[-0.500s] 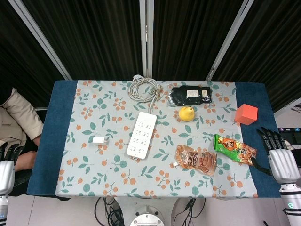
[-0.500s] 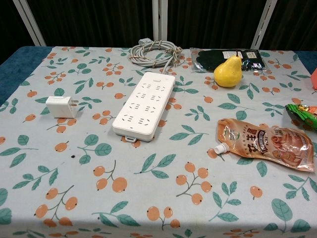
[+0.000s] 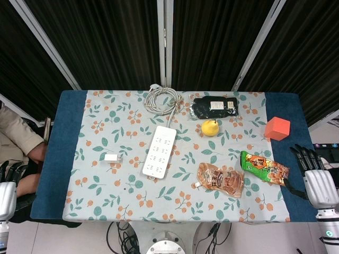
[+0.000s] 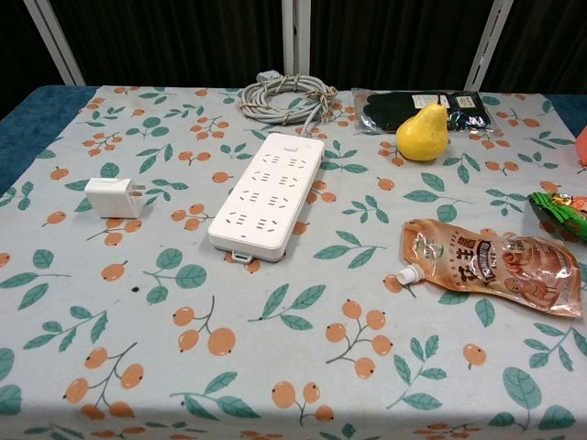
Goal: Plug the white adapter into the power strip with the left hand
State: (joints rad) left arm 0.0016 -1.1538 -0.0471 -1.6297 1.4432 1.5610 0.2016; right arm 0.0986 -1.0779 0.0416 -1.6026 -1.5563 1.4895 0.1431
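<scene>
The white adapter [image 3: 112, 157] [image 4: 113, 197] lies on its side on the floral cloth, prongs pointing right toward the power strip. The white power strip [image 3: 159, 151] [image 4: 268, 192] lies lengthwise mid-table, its coiled grey cable [image 3: 162, 99] [image 4: 286, 98] behind it. My left hand [image 3: 7, 189] hangs off the table's left edge, fingers apart and holding nothing, well left of the adapter. My right hand [image 3: 315, 177] hangs off the right edge, fingers spread and empty. Neither hand shows in the chest view.
A yellow pear [image 3: 210, 127] [image 4: 423, 132], a black packet [image 3: 214, 107], an orange pouch [image 3: 221, 179] [image 4: 492, 264], a green snack bag [image 3: 264, 167] and a red cube [image 3: 277, 128] fill the right half. A person in beige [image 3: 18, 142] sits beyond the left edge.
The person at the left has drawn back a little. My right hand has shifted slightly. The adapter and power strip have not moved.
</scene>
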